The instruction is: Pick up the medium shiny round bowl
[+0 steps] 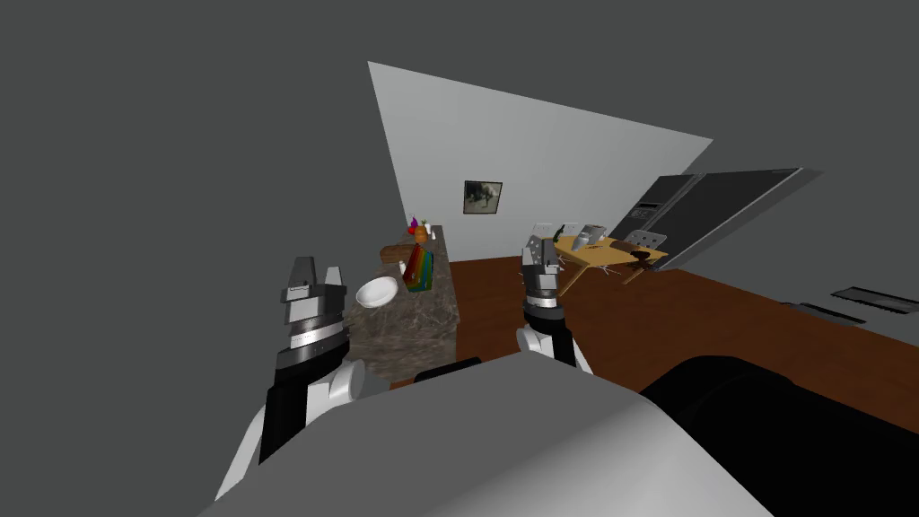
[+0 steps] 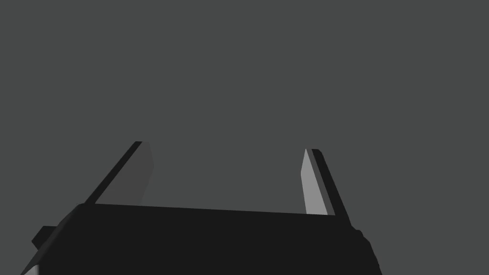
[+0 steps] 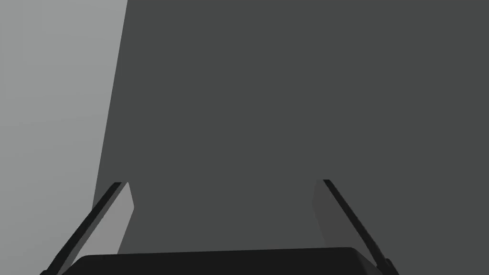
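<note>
White bowl (image 1: pixel 377 293): sitting on the counter's near part, mouth facing up; being round, it is showing no long axis.
Counter (image 1: pixel 422 316): dark mottled top, running away toward the far wall.
Rainbow-striped object (image 1: pixel 419 267): lying just beyond the bowl.
Left gripper (image 1: pixel 318 271): hovering well short of the bowl, not touching it, fingers spread and holding nothing.
Right gripper (image 1: pixel 540 251): hanging over the wooden floor (image 1: pixel 646 314), well apart from the bowl, fingers spread, holding nothing.

Head camera rolled, looking down over counter (image 1: pixel 411 312), wrist cameras facing flat grey, perhaps walls (image 2: pixel 239 71).
</note>
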